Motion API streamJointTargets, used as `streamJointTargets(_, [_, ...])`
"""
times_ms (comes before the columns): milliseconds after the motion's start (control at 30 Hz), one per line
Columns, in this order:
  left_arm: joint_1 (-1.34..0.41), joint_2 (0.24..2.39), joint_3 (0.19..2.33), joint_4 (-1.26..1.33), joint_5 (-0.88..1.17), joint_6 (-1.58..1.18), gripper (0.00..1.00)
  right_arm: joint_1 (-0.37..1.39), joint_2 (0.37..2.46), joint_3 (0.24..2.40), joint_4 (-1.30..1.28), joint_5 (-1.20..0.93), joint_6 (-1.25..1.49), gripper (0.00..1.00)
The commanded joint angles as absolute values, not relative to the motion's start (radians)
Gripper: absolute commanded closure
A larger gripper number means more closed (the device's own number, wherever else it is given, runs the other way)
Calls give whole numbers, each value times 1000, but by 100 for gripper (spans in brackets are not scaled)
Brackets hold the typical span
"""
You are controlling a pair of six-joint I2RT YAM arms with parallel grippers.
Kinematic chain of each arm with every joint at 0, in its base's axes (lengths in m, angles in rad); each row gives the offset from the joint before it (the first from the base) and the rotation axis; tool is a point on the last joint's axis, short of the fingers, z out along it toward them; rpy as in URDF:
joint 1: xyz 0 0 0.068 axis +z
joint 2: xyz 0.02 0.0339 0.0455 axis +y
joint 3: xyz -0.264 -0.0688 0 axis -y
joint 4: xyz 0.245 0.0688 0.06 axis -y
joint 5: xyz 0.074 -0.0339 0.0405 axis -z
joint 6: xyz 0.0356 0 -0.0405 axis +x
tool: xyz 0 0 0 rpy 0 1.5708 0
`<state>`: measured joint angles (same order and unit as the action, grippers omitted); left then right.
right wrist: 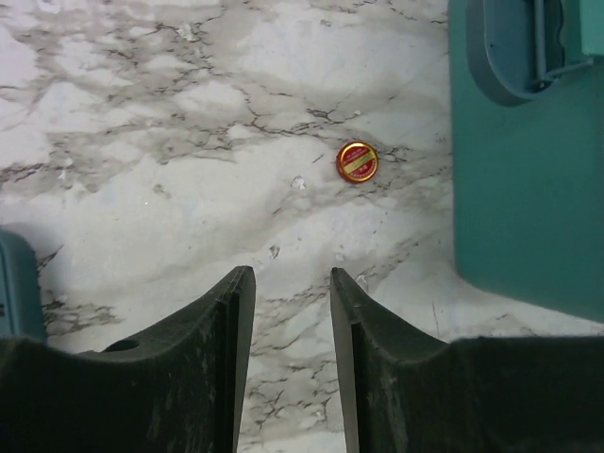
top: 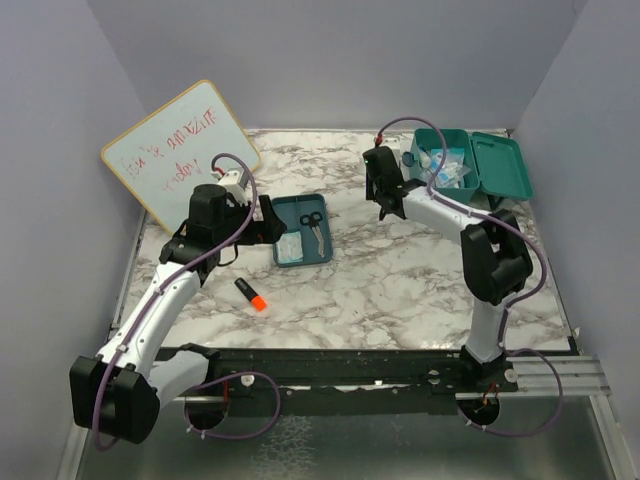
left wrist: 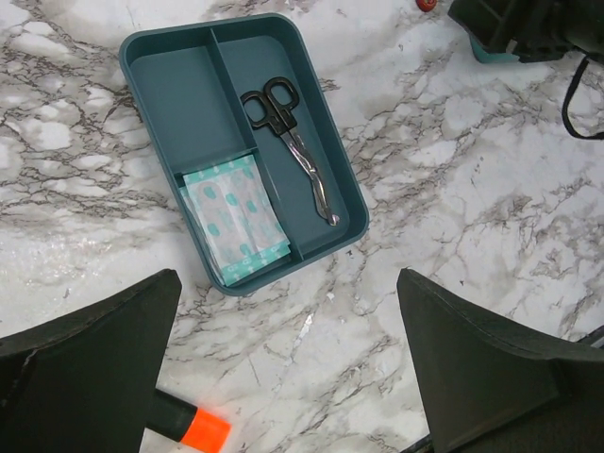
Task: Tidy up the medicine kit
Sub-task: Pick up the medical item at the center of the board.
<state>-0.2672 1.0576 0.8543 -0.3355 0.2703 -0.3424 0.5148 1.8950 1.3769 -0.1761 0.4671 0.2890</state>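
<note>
The left end effector [left wrist: 288, 283] hangs spread wide and empty above a divided tray [left wrist: 179, 104] holding scissors [left wrist: 288, 137]. The right end effector [right wrist: 293, 283], narrowly parted, grips nothing over the worktop [right wrist: 142, 142]. The medicine kit [top: 470, 165] sits lid-open at the far right corner, near it.

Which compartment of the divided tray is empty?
The upper-left compartment of the tray in the left wrist view: bare floor. The one below holds plasters, the long right one the scissors.
</note>
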Motion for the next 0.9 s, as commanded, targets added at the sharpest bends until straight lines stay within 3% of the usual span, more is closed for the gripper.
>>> streamJointTargets(0, [-276, 1046, 855, -316, 252, -328, 1, 471, 1976, 1458, -227, 486, 246, 57])
streamJointTargets(300, [-284, 1031, 850, -315, 265, -330, 1, 433, 2056, 1519, -222, 478, 260, 49])
streamJointTargets(867, [-285, 1027, 850, -316, 251, -328, 1, 394, 2148, 1554, -183, 445, 283, 48])
